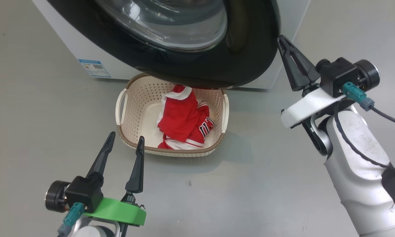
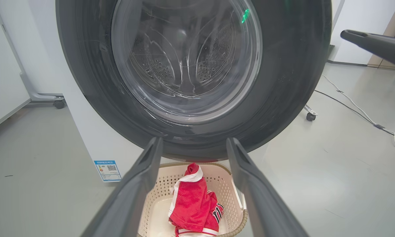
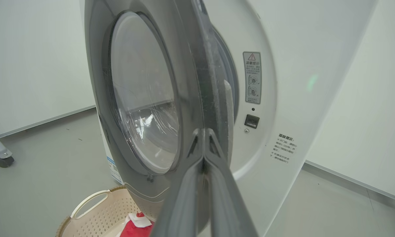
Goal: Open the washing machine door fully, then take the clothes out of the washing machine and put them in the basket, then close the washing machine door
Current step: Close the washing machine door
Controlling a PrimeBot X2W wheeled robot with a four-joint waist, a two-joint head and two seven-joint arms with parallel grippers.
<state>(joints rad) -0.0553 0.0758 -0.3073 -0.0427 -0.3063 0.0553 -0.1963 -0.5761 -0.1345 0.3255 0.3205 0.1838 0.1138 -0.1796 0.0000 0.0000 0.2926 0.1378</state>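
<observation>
Under the washing machine door (image 1: 184, 70): clothes (image 1: 181, 118) in basket (image 1: 134, 98)
Our left gripper (image 1: 126, 136) spread, right gripper (image 1: 280, 39) closed beside door edge

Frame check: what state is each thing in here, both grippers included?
washing machine door: ajar, a gap at its latch side, not latched
washing machine: drum looks empty through the glass
clothes: crumpled inside the basket
basket: upright on the floor under the door
left gripper: open, empty, at the basket's near rim
right gripper: shut, empty, tip by the door's edge
</observation>
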